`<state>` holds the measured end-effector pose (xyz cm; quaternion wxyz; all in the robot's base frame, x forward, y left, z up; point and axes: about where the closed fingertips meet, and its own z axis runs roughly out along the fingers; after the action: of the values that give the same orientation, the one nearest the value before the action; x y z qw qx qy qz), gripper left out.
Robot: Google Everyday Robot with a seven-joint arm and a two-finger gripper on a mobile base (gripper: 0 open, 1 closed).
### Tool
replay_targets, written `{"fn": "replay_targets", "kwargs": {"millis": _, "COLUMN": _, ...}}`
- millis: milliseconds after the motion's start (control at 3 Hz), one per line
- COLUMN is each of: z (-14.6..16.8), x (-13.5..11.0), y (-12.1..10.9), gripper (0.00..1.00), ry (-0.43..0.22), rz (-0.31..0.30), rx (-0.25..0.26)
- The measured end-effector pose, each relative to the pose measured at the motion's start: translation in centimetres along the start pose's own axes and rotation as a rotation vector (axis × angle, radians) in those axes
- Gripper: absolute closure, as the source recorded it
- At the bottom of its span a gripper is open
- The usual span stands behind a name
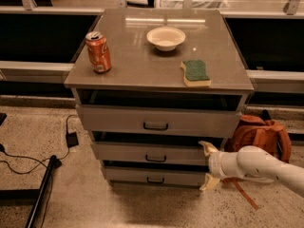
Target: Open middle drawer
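The middle drawer (128, 152) is the second of three grey fronts in a small cabinet, with a small dark bar handle (156, 158) centred on it. It stands slightly out, with a dark gap above it. My gripper (209, 165) is at the right end of the middle drawer's front, at the cabinet's right side. Its two pale fingers are spread, one at the drawer's top edge and one (209, 182) down by the lowest drawer (128, 175). It holds nothing. The white arm comes in from the lower right.
The top drawer (114, 119) also stands slightly out. On the cabinet top (142, 65) are an orange soda can (98, 52), a white bowl (166, 37) and a green sponge (195, 72). An orange backpack (261, 134) sits on the floor at the right. Cables and a black pole (42, 191) lie at the left.
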<state>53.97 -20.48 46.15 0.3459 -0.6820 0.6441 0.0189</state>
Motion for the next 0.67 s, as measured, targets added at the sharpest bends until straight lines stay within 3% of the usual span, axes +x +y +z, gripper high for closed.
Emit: {"fn": "replay_targets", "kwargs": {"millis": 667, "z": 3.0, "x": 3.0, "y": -1.7, "gripper": 0.0, "ry": 0.062, "rz": 0.066, "rx": -0.008}}
